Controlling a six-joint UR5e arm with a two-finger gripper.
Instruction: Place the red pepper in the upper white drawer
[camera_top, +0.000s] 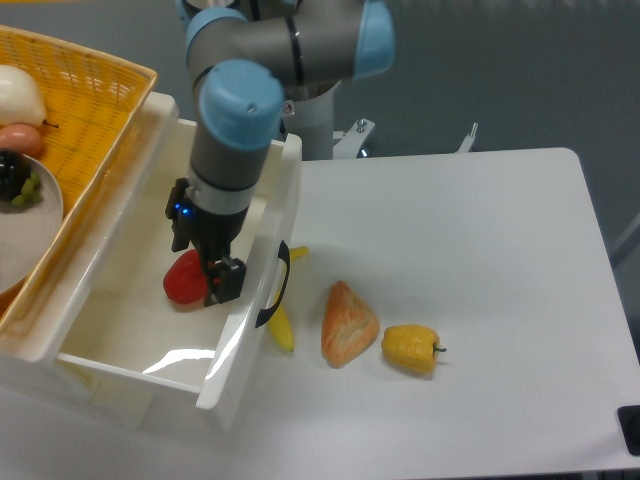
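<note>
The red pepper (182, 281) lies on the floor of the upper white drawer (120, 372), which stands pulled out at the left, its dark curved handle (272, 291) facing the table. My gripper (205, 262) hangs inside the drawer just above and right of the pepper. Its fingers are spread and one dark fingertip (225, 281) hides the pepper's right edge. The jaws are open and hold nothing.
A yellow wicker basket (95, 95) with a plate and food sits at the upper left, above the drawer. On the table by the drawer front lie a banana (282, 327), a bread piece (348, 323) and a yellow pepper (410, 348).
</note>
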